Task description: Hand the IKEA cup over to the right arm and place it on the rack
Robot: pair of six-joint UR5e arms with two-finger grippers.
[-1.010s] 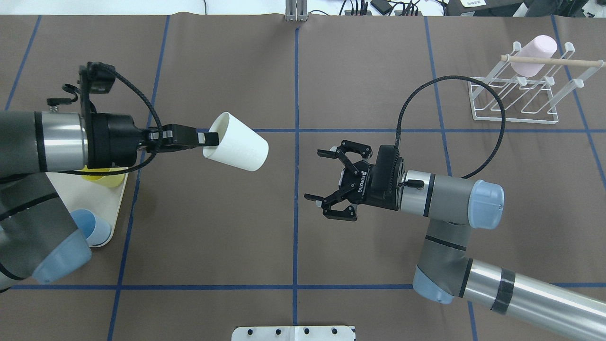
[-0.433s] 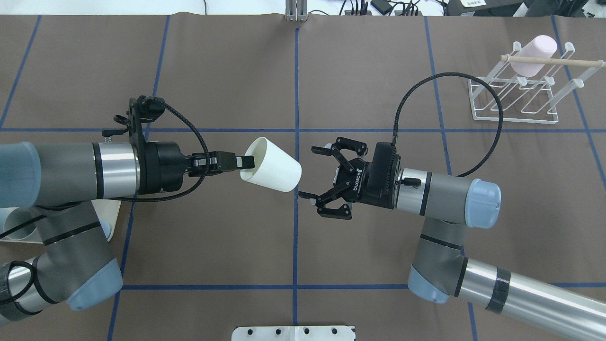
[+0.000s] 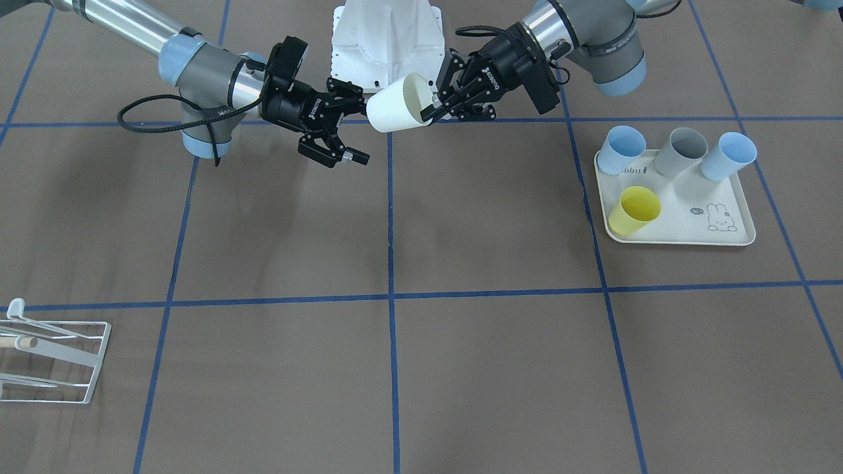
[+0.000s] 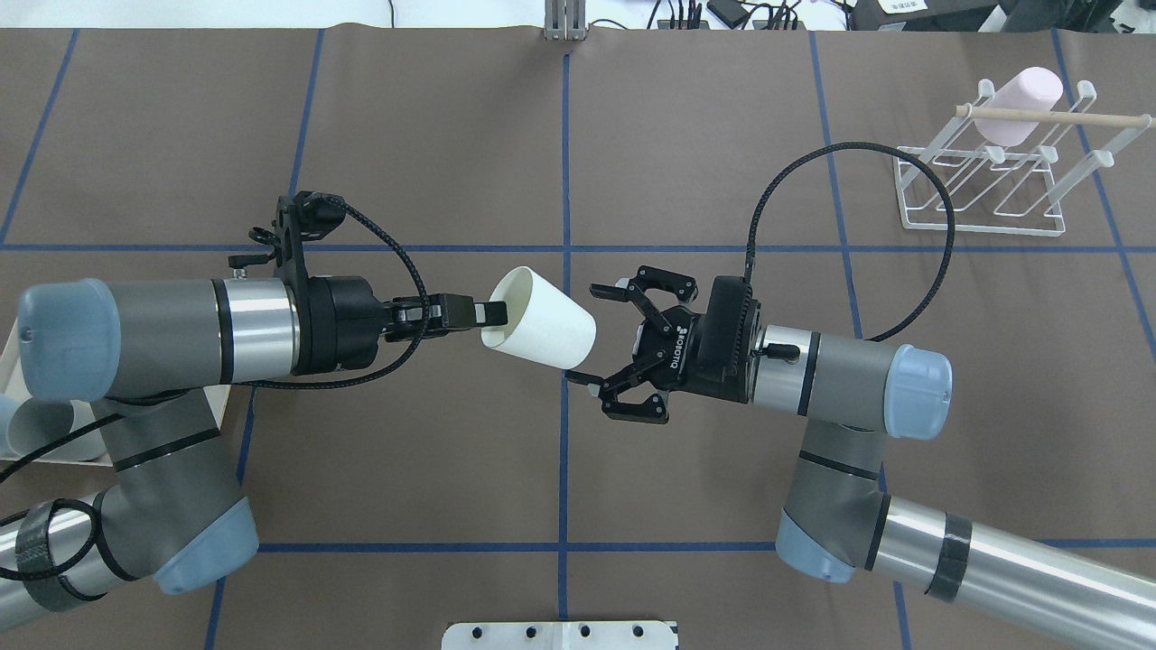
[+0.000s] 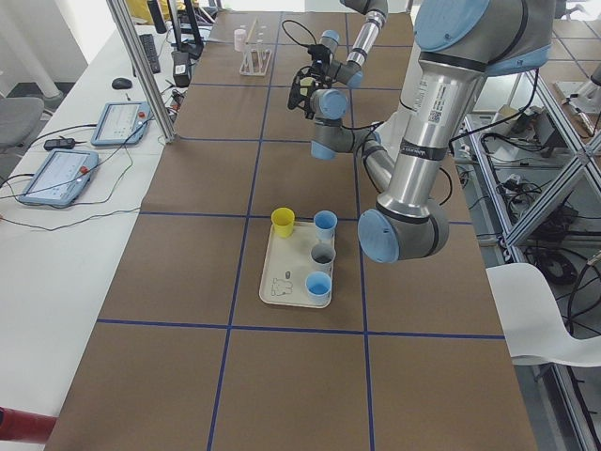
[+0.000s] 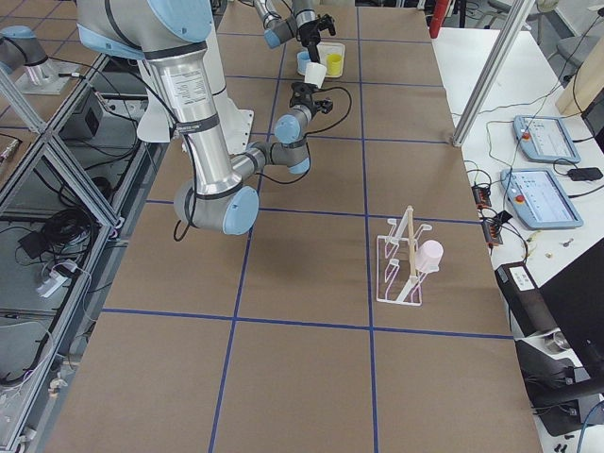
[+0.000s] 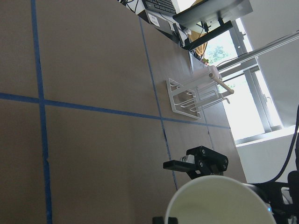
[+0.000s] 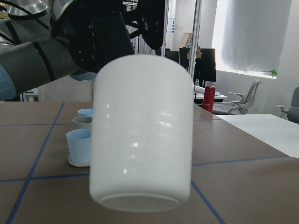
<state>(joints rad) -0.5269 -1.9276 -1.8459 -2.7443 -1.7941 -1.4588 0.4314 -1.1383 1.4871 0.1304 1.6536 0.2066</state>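
Observation:
A white IKEA cup [image 4: 539, 316] hangs on its side above the table's middle, with my left gripper [image 4: 492, 313] shut on its rim. The cup's base points at my right gripper [image 4: 590, 336], which is open with its fingertips just around the base and not closed on it. In the front view the cup [image 3: 398, 104] sits between the left gripper [image 3: 431, 108] and the right gripper [image 3: 355, 125]. The right wrist view is filled by the cup [image 8: 142, 130], base toward the camera. The white wire rack [image 4: 984, 181] stands at the far right.
A pink cup [image 4: 1025, 104] rests on the rack. The cream rabbit-print tray [image 3: 724, 227] on my left side holds two blue cups, a grey cup [image 3: 685, 151] and a yellow cup [image 3: 633, 210]. The brown table has blue grid lines.
My left arm has carried the cup to the right, bringing its base up to the right gripper's open fingers. The right gripper has shifted slightly toward the cup.

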